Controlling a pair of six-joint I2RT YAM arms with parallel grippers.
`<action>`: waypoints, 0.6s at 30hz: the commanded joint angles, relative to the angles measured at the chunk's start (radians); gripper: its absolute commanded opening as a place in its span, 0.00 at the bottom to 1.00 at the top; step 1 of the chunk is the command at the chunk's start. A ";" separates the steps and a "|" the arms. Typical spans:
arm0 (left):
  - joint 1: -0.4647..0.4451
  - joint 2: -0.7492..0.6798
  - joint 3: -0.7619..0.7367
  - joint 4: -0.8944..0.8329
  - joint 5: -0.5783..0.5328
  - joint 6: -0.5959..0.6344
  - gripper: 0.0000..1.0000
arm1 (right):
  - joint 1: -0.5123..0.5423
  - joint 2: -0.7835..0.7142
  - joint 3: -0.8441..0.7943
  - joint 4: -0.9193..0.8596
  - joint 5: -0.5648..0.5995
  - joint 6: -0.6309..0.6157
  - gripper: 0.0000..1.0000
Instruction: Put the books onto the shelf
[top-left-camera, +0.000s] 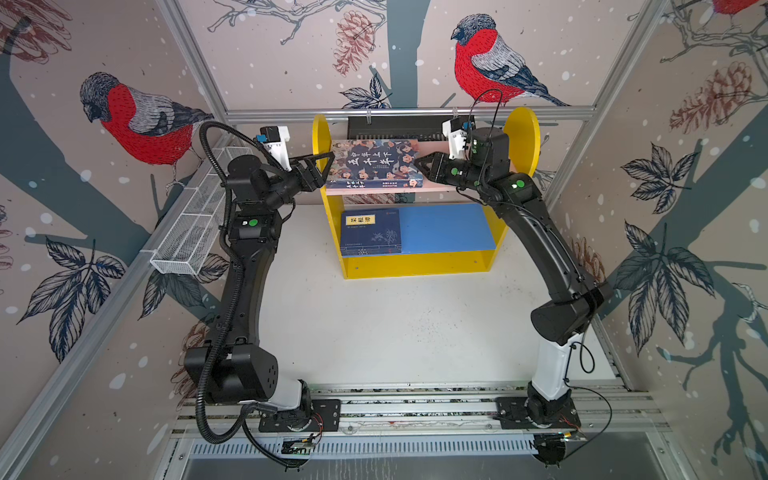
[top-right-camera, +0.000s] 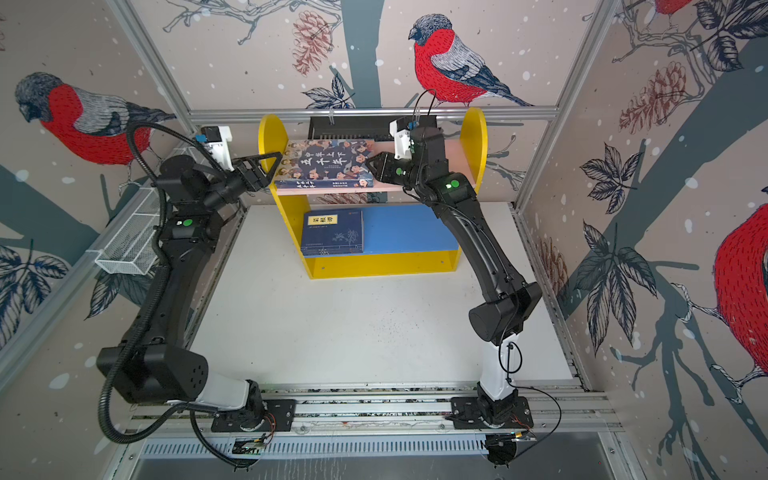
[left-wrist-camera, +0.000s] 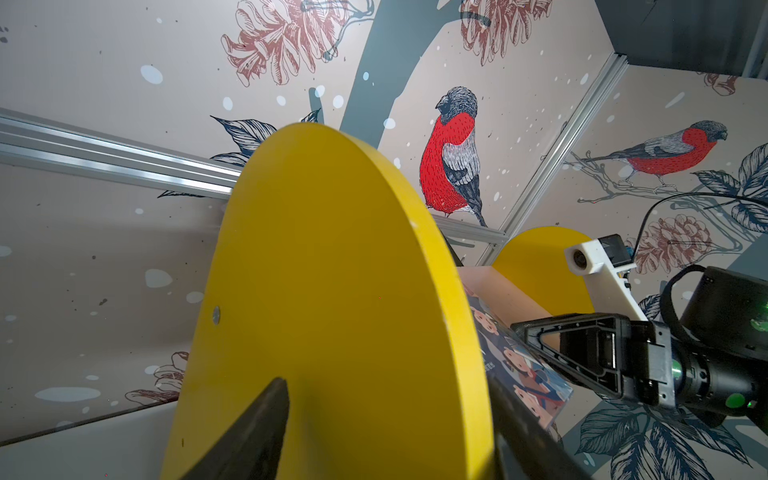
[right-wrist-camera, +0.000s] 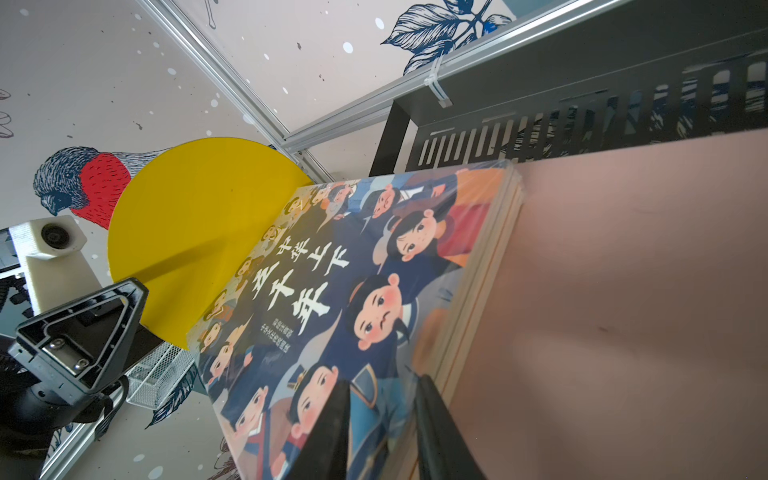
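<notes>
the left arm (top-left-camera: 245, 266) and right arm (top-left-camera: 540, 245) are matte black, with a white link (top-left-camera: 286, 392) near each base and green dots (top-left-camera: 252, 222) on the joints. left one has a ribbed black hose (top-left-camera: 198, 411). the left gripper (top-left-camera: 326, 168) has hollow triangle fingers (right-wrist-camera: 62, 353) with screws (right-wrist-camera: 58, 343) showing.

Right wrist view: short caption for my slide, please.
Illustrated book lies flat on the pink upper board, right gripper at its edge.

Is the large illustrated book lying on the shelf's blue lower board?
No, in a top view the illustrated book lies flat on the pink upper board, while navy books occupy the blue lower board.
</notes>
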 joint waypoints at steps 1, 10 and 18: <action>0.001 -0.007 -0.005 0.057 0.010 -0.004 0.73 | 0.012 0.001 -0.002 -0.024 -0.101 0.013 0.25; 0.001 -0.015 -0.013 0.058 0.013 -0.005 0.73 | 0.001 0.014 0.002 -0.037 -0.113 0.014 0.09; 0.001 -0.018 -0.013 0.058 0.013 -0.006 0.73 | -0.016 0.038 0.042 -0.088 -0.123 -0.001 0.01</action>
